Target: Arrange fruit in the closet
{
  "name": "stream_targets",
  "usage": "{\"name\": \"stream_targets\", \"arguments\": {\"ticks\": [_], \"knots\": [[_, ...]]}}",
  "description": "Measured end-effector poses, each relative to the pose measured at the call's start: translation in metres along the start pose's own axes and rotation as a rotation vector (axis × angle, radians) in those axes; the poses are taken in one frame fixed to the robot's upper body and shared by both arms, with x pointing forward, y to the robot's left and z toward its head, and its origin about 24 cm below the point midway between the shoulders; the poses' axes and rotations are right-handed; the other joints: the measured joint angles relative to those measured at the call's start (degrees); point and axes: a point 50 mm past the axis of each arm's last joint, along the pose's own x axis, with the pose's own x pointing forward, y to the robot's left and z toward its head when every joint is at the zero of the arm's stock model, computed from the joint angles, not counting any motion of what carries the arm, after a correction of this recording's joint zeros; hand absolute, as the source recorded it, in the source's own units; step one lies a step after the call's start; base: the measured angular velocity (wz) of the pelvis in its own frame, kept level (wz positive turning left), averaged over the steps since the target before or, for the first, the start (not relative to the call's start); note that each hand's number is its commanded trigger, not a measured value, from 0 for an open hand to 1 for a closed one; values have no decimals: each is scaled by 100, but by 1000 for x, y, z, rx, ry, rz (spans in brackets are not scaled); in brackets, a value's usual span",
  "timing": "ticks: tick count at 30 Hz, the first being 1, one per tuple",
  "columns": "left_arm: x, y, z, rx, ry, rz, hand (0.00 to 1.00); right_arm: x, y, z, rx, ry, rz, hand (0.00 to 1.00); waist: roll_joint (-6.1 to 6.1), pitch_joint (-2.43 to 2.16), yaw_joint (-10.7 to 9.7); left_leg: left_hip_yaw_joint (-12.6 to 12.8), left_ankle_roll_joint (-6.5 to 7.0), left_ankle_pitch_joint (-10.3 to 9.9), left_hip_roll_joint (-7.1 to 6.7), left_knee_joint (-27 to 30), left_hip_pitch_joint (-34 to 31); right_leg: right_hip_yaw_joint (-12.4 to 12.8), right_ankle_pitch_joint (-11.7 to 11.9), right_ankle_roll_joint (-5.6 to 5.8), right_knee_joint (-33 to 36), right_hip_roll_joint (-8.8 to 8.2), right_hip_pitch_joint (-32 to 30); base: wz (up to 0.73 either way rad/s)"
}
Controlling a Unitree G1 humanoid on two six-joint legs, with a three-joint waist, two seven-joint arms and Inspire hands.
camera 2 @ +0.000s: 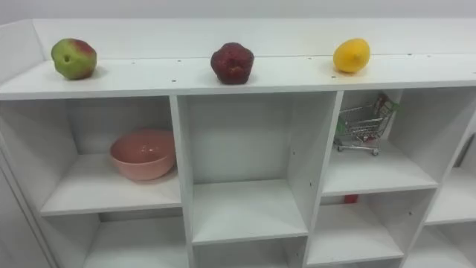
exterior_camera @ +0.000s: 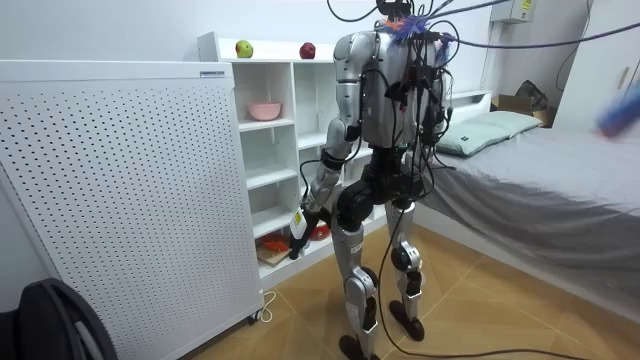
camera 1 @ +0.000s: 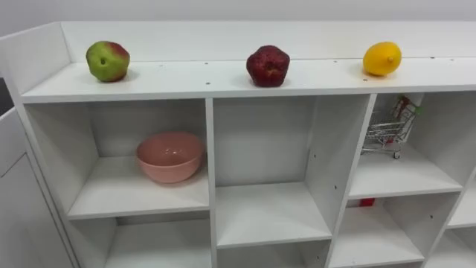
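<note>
Closet [camera 1: 186,78] top: three fruits. One apple [camera 1: 108,61], one dark-red fruit [camera 1: 268,66], one lemon [camera 1: 382,59]. Left hand [exterior_camera: 298,238] hangs low; can't tell its grip.

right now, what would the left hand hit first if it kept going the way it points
Probably the floor: the left hand hangs pointing down, low in front of the closet. Depth is unclear, so it might meet the closet first.
</note>
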Motion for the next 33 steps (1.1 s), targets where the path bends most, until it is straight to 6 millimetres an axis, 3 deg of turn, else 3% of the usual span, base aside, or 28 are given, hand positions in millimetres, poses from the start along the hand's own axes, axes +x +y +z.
{"name": "stream_targets", "arguments": {"ticks": [9, 16, 18, 20, 25, 28, 30, 33], "knots": [[0, 1, 1, 0, -8, 7, 0, 0, -2, 0, 17, 0, -32, 0, 11, 13, -36, 11, 1, 1, -1, 5, 22, 66, 0, 0, 0, 2, 37, 0], [0, 3, 1, 19, -24, 12, 0, 1, -6, 11, 73, -37, -85, 0, 0, 19, -128, 5, 2, 2, -7, 22, 39, 97, 0, 0, 8, 3, 47, -3], [-1, 5, -3, 15, -25, 19, 0, 0, -12, 36, 119, -145, -142, 0, -1, 51, -131, 26, 3, 2, -14, 8, 76, 172, 0, 0, 12, 7, 28, -18], [-1, 10, -3, 21, -25, 29, 0, -4, -16, 64, 149, -264, -188, 0, -8, 48, -155, 14, 4, 1, -16, 11, 78, 172, 0, -1, 16, 9, 25, -4], [-1, 19, -9, 47, -7, 49, 0, -44, -22, 156, 195, -709, -299, 0, 16, 33, -148, 71, 4, 1, -17, -5, 74, 207, 0, -2, 16, 17, -17, -4], [-2, 19, -9, 44, -12, 51, 0, -68, -20, 184, 216, -866, -323, 0, 16, 36, -156, 69, 4, 1, -17, -8, 61, 206, 0, -1, 13, 17, -25, 0], [-2, 20, -7, 50, -22, 55, 0, -98, -16, 209, 243, -1037, -343, 0, 1, 35, -156, 69, 4, 1, -17, -5, 3, 208, 0, -2, 15, 16, -80, 0], [-2, 21, -5, 52, -38, 61, 0, -123, -15, 225, 284, -1189, -373, 0, -6, 28, -152, 71, 4, 1, -16, -2, -28, 207, 0, -1, 20, 17, -114, 0]]}}
